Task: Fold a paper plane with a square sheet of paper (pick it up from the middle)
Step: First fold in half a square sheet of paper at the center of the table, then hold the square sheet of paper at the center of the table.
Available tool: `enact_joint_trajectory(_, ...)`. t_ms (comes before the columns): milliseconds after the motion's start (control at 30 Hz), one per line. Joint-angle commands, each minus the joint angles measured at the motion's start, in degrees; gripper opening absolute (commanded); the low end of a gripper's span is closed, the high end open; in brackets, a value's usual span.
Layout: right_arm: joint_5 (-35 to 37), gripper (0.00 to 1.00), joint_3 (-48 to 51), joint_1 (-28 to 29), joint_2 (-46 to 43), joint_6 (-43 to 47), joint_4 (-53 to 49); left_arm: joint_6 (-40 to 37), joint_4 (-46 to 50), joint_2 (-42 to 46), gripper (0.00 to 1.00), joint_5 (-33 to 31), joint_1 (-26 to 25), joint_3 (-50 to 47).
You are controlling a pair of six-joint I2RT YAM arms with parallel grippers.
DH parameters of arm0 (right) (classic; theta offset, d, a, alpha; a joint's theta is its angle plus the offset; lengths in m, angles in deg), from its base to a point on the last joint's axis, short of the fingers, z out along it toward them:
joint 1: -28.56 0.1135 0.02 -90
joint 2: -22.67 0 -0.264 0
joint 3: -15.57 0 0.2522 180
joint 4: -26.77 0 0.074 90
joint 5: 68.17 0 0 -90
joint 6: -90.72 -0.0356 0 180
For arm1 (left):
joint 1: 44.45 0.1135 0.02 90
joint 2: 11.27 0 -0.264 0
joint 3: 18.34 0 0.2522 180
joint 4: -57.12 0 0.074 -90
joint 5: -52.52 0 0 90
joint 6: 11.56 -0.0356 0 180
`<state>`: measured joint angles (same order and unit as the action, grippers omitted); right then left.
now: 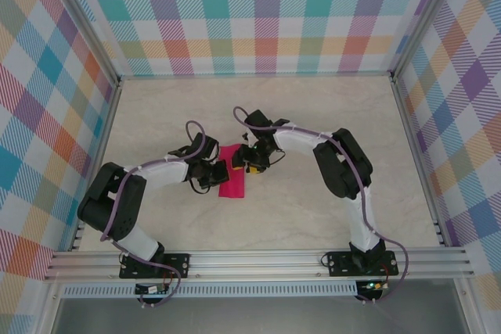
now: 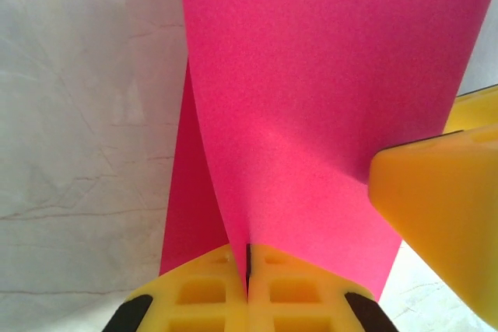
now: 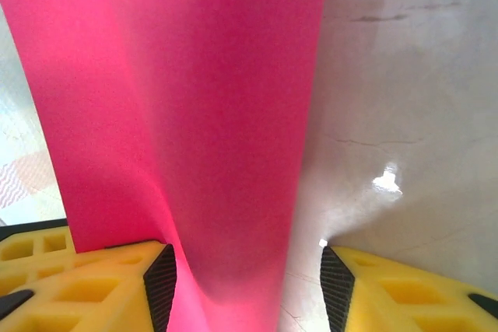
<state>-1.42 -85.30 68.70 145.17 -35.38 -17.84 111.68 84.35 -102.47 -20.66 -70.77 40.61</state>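
Note:
The square sheet of paper (image 1: 232, 182) is magenta-pink and lies doubled over, as a narrow strip, in the middle of the table between my two grippers. My left gripper (image 1: 217, 175) is at its left side, and in the left wrist view its jaws (image 2: 247, 263) are shut on an edge of the paper (image 2: 327, 99), which curves up and away from them. My right gripper (image 1: 250, 163) is at the strip's right side. In the right wrist view it (image 3: 247, 291) stands open around the bent paper (image 3: 202, 114), which touches the left pad (image 3: 159, 285). One of its yellow fingers (image 2: 443, 207) shows in the left wrist view.
The pale marbled table (image 1: 329, 123) is boxed in by plaid walls (image 1: 258, 13) at the back and both sides. An aluminium rail (image 1: 258, 260) runs along the near edge by the arm bases.

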Motion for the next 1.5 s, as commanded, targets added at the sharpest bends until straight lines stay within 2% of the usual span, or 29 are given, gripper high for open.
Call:
enact_joint_trajectory(0, 2.67, 0.52, -2.29, 0.7, 2.22, 0.41, -4.05, -1.14, 1.93, 0.51, 0.11, -1.0, 0.92, 1.74)
enact_joint_trajectory(167, 7.98, 0.46, -4.37, 1.68, 4.09, -0.54, -10.0, -1.81, 7.53, 4.58, 0.4, -1.71, 1.48, 3.25)
enact_joint_trajectory(267, 10.15, 0.43, -4.58, 1.96, 5.75, -1.85, -12.02, -0.92, 12.37, 7.2, 0.5, -6.46, 2.82, 4.21)
enact_joint_trajectory(367, 11.64, 0.42, -4.73, 2.39, 7.06, -2.53, -13.52, 0.15, 14.94, 9.49, 0.47, -10.94, 4.2, 3.8)
enact_joint_trajectory(433, 12.69, 0.42, -4.94, 2.72, 7.63, -2.87, -14.5, 0.34, 14.75, 10.6, 0.46, -11.45, 4.94, 3.08)
enact_joint_trajectory(600, 13.88, 0.42, -5.35, 2.69, 9.02, -5.28, -16.68, 1.01, 11.68, 11.92, 0.43, -9.97, 6.54, 1.42)
enact_joint_trajectory(867, 14.41, 0.42, -5.88, 2.66, 10.81, -8.37, -18.78, 1.18, 8.07, 10.92, 0.44, -9.65, 7.34, 0.37)
enact_joint_trajectory(1467, 14.91, 0.4, -3.18, 2.49, 10.23, -5.11, -17.99, 1.01, 4.13, 7.46, 0.43, -6.1, 7.61, -0.6)
